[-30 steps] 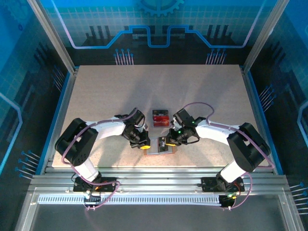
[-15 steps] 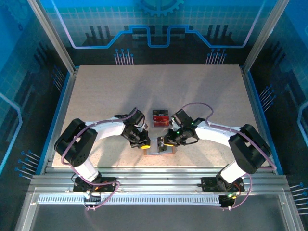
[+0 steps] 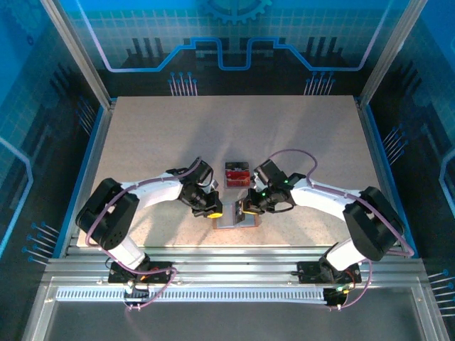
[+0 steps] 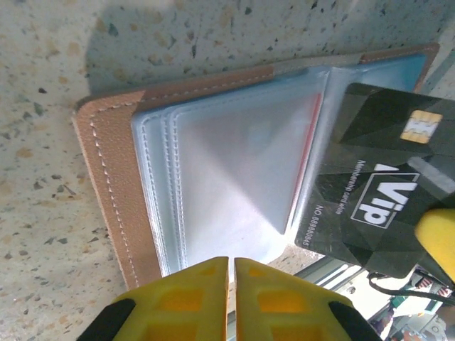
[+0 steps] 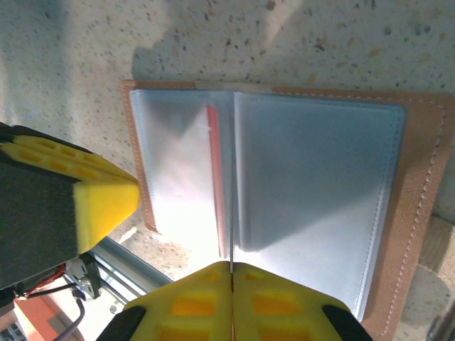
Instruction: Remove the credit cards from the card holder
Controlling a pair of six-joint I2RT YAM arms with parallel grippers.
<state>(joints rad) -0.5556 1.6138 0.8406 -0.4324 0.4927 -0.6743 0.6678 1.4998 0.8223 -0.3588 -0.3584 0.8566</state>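
so the right tool is clamped on a black VIP card over the open card holder on the tabletop, left tool pinched together at the holder's edge.

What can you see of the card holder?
The card holder lies open and flat on the speckled table: tan leather-look cover with pale stitching, clear bluish sleeves inside, a red edge showing in one. The shut left gripper sits at its edge; the right gripper pinches a dark card over it.

Right gripper, jaws together, pinches what seems an edge-on card over the card holder.
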